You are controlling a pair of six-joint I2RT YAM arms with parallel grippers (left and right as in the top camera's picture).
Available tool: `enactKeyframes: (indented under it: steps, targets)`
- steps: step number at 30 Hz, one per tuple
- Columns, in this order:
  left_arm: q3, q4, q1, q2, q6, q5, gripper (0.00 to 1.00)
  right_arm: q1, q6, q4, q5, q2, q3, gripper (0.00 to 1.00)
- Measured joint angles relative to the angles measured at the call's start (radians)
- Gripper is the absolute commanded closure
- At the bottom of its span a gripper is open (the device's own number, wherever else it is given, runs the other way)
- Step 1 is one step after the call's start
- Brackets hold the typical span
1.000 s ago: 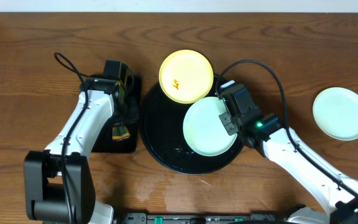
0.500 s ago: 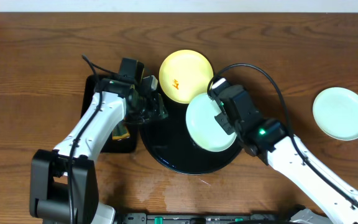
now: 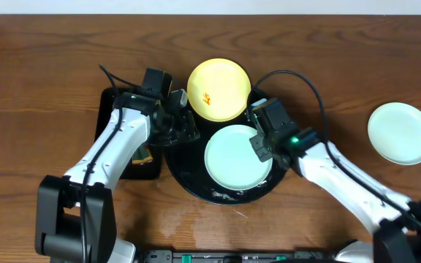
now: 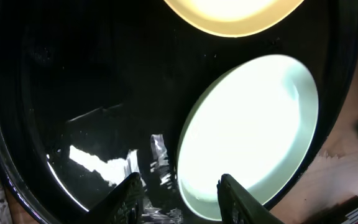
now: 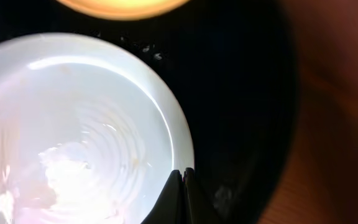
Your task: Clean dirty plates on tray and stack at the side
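Note:
A pale mint plate lies in the round black tray. My right gripper is shut on its right rim; the right wrist view shows the closed fingertips pinching the plate's edge. A pale yellow plate with an orange smear rests on the tray's far rim. A second mint plate sits on the table at the far right. My left gripper is open and empty over the tray's left side; in its wrist view the mint plate lies just ahead.
A narrow rectangular black tray stands left of the round tray, with a small dark and yellow item on it. Wet streaks shine on the round tray's floor. The right arm's cable loops above the tray.
My left gripper moved from the rectangular tray to the round tray's left side. My right gripper shifted the mint plate left and towards the tray's middle.

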Motion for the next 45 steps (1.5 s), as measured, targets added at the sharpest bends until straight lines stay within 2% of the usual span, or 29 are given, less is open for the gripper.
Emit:
enactKeyframes:
  steps: [4, 6, 9, 10, 12, 17, 21, 24, 26, 29, 37, 45]
  targets:
    - [0.0, 0.0, 0.0, 0.0, 0.0, 0.0, 0.58, -0.001, 0.031, 0.014, -0.021, 0.077, 0.0, 0.99]
    - [0.0, 0.0, 0.0, 0.0, 0.0, 0.0, 0.58, -0.006, 0.048, 0.011, -0.037, 0.093, 0.0, 0.84]
    - [0.0, 0.0, 0.0, 0.0, 0.0, 0.0, 0.58, -0.049, 0.067, 0.01, -0.103, 0.096, 0.0, 0.55]
    - [0.0, 0.0, 0.0, 0.0, 0.0, 0.0, 0.55, -0.071, 0.071, 0.008, -0.135, 0.096, 0.0, 0.5]
    - [0.0, 0.0, 0.0, 0.0, 0.001, 0.0, 0.54, -0.123, 0.06, -0.001, -0.216, 0.096, 0.0, 0.47]
    - [0.0, 0.0, 0.0, 0.0, 0.006, 0.0, 0.54, -0.243, 0.017, -0.065, -0.394, 0.109, 0.0, 0.5]
    - [0.0, 0.0, 0.0, 0.0, 0.007, 0.001, 0.53, -0.269, -0.005, -0.074, -0.466, 0.167, 0.0, 0.54]
    - [0.0, 0.0, 0.0, 0.0, 0.007, 0.001, 0.53, -0.269, -0.023, -0.059, -0.517, 0.217, 0.001, 0.7]
    - [0.0, 0.001, 0.0, 0.0, 0.007, 0.001, 0.53, -0.269, -0.028, -0.038, -0.544, 0.234, 0.005, 0.89]
    - [0.0, 0.0, 0.0, 0.0, 0.007, 0.002, 0.53, -0.27, -0.035, -0.017, -0.566, 0.259, 0.008, 0.99]
    - [0.0, 0.001, 0.0, 0.0, 0.008, 0.003, 0.53, -0.273, -0.02, -0.018, -0.52, 0.233, 0.009, 0.99]
    - [0.0, 0.0, 0.0, 0.0, 0.008, 0.003, 0.53, -0.271, -0.02, 0.001, -0.356, 0.002, 0.009, 0.99]
